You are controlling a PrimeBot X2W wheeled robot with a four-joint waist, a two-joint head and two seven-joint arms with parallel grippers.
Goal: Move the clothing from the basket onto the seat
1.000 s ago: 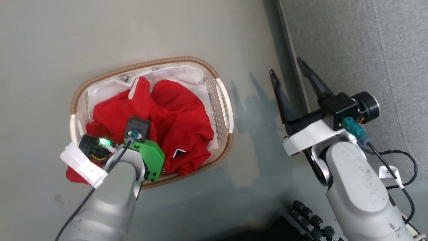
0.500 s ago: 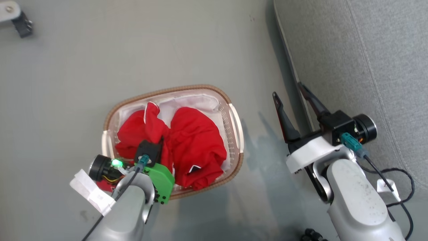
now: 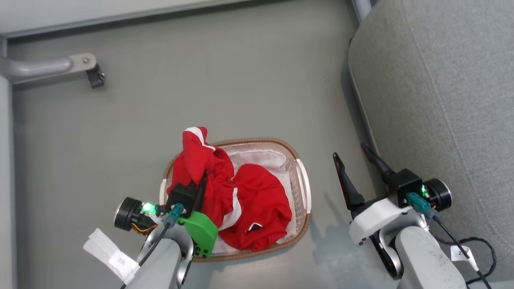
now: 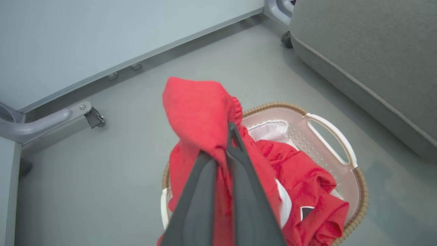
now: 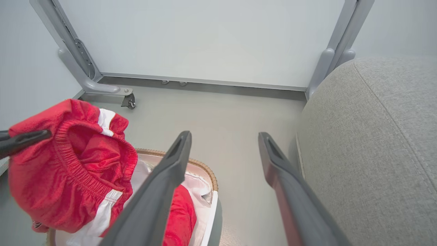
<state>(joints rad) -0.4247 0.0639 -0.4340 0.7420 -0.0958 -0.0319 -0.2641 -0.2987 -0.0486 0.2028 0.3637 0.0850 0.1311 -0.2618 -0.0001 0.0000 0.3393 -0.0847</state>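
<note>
Left fingers [image 4: 247,191] pinch soft red clothing [image 4: 194,106], seemingly shorts, over the perforated oval basket [image 4: 276,104]; right fingers [image 5: 165,184] wide by woven seat [image 5: 368,143].

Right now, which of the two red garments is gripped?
The red shorts with the elastic waistband, pinched by the left gripper above the basket; the red jersey lies loose inside.

Clothing [image 3: 261,216]: bright red; white trim bands; one small black-and-white neck patch.
Basket [image 3: 296,188]: pale pink-beige plastic, dotted with holes; rim [image 3: 257,141] brown, woven; liner [image 3: 275,157] plain white.
Seat [image 3: 441,100]: grey, woven texture, stitched seam lines.
Floor [image 3: 221,100]: plain dull grey.
Left hand [image 4: 223,143]: dark grey fingers; bright green mount [image 3: 200,230].
Right hand [image 5: 224,135]: dark grey fingers.
</note>
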